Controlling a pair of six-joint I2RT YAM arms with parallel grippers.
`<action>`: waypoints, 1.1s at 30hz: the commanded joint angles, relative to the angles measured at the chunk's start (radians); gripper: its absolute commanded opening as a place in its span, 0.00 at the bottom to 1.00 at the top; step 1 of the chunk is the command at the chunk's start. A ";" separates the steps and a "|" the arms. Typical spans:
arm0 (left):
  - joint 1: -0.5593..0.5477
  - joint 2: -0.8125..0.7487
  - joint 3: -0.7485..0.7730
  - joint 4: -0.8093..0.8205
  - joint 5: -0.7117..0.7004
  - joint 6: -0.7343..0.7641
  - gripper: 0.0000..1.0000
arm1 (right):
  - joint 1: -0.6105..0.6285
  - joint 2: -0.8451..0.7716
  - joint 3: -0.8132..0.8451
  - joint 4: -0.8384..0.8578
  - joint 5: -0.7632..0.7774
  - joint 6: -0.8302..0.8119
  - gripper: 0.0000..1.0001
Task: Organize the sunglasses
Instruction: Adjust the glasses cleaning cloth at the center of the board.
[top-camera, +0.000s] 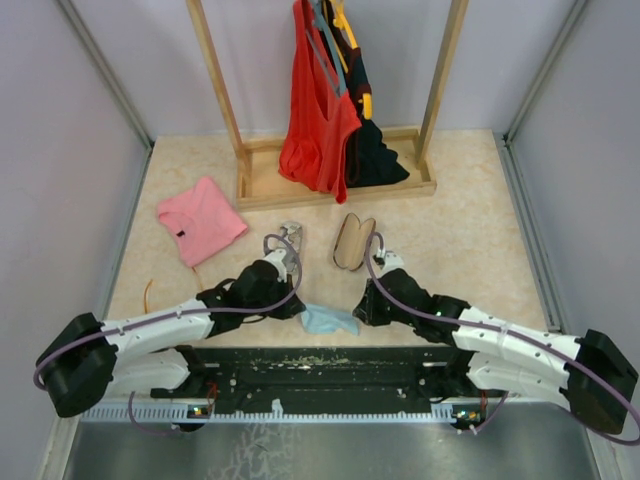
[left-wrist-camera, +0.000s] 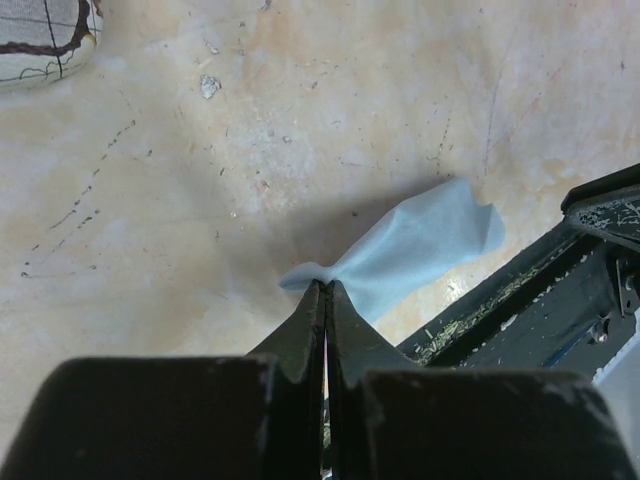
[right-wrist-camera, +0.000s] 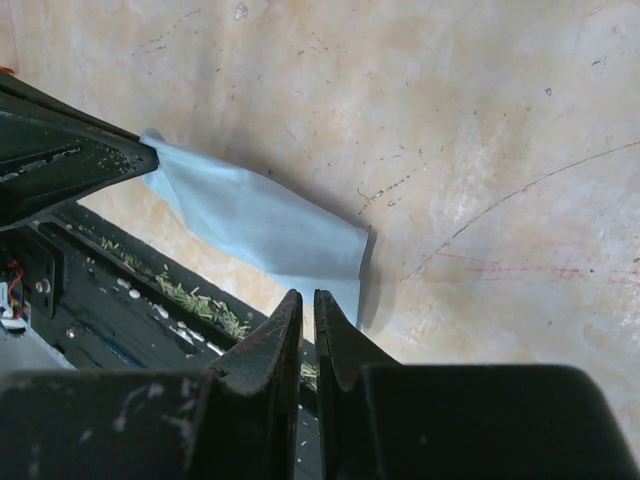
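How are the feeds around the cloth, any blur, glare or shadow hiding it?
Left wrist: cloth sharp, soft shadow on the table beside it, left fingers dark. Right wrist: cloth crisp, evenly lit; right fingers dark, slightly soft. Top: flat light, no glare.

bare tabletop (top-camera: 470, 230) free at far right, wooden rack (top-camera: 335, 190) with hung clothes blocks far middle, pink garment (top-camera: 200, 220) fills left, brown case (top-camera: 352, 243) sits mid-table, light blue cloth (top-camera: 328, 320) between left gripper (left-wrist-camera: 325, 285) and right gripper (right-wrist-camera: 308, 295) closes near centre, side walls (top-camera: 60, 200) hem both edges
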 joint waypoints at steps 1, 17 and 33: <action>0.004 -0.029 0.020 0.030 0.013 0.027 0.00 | 0.012 -0.050 0.018 0.026 0.017 0.008 0.10; 0.006 0.063 0.076 -0.098 -0.180 -0.014 0.00 | 0.010 0.040 0.032 -0.010 0.093 0.066 0.48; 0.008 0.078 0.015 -0.092 -0.234 -0.053 0.00 | 0.009 0.167 0.004 0.175 0.010 0.090 0.50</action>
